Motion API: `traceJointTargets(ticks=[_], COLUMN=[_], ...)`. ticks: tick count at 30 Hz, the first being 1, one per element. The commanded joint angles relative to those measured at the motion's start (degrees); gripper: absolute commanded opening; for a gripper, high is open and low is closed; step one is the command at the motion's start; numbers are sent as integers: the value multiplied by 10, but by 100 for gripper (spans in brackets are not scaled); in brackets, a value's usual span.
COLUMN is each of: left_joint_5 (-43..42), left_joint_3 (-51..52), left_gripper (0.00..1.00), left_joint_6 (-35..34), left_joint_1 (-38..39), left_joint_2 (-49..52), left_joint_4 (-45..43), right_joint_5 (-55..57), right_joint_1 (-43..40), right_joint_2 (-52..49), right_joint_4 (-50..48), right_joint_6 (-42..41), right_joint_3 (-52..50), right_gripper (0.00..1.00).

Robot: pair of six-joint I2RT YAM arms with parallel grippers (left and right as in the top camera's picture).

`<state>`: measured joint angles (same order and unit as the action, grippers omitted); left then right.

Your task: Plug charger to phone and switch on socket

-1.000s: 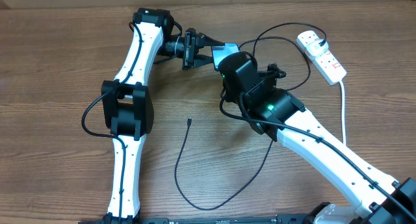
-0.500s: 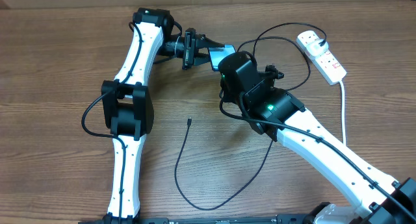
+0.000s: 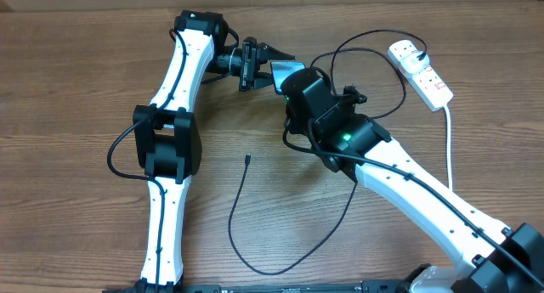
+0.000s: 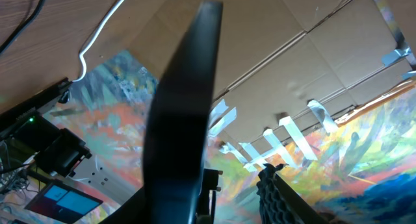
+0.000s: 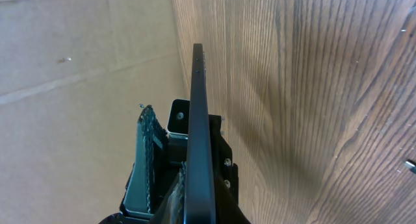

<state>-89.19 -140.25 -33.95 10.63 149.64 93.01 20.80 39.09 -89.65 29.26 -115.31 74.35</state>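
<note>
The phone [image 3: 284,73], its light-blue screen partly showing, is held off the table on edge between both arms. My right gripper [image 3: 293,82] is shut on the phone [image 5: 198,120], which stands edge-on between its jaws [image 5: 179,165]. My left gripper [image 3: 283,69] straddles the phone's other end [image 4: 182,113] with its jaws open; one finger pad [image 4: 283,191] stands apart from it. The charger's thin black cable lies on the table with its small tip [image 3: 246,160] free, and loops round to the white socket [image 3: 429,76] at the far right.
The socket's thick white lead [image 3: 449,140] runs down the right side. Black cable loops [image 3: 365,38] lie behind my right wrist, and a long loop [image 3: 272,270] lies near the front edge. Bare wood table [image 3: 68,89] lies to the left.
My right wrist and the phone have shifted slightly left, towards the left gripper. The left jaws narrowed on the phone, then widened again. The cable tip has not moved.
</note>
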Motion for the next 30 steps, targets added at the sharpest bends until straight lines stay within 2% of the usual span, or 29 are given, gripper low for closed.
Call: traceJointTargets(ticks=[1,4,8,9,12,15,18,23,25,27,30], left_joint_5=[-14,-14,-14,-14,-14,-14,-14,16,49,75,98], left_joint_3=[-14,-14,-14,-14,-14,-14,-14,-14,-14,-14,-14], left_gripper=[35,28,8,6,4,4,4,4,4,4,4], left_joint_6=[10,10,9,9,10,10,17,19,23,47,91], left_joint_1=[7,7,7,7,7,7,6,-2,-9,-16,-25], left_joint_2=[6,6,6,6,6,6,6,6,6,6,6], left_joint_4=[0,0,0,0,0,-1,-2,-47,-64,-65,-65], right_joint_5=[5,5,4,2,-4,-4,-3,-3,-6,-15,-16], right_joint_1=[2,2,2,2,2,2,2,2,2,2,2], right_joint_2=[2,2,2,2,2,3,3,26,52,81,130], right_joint_4=[-14,-16,-16,-16,-16,-18,-18,-17,-15,0,41], right_joint_6=[-4,-4,-2,-1,3,43,96,223,286,340,406], right_joint_3=[15,15,15,15,15,15,15,15,15,15,15], right_gripper=[4,4,5,9,14,24,40,54,66,78,90])
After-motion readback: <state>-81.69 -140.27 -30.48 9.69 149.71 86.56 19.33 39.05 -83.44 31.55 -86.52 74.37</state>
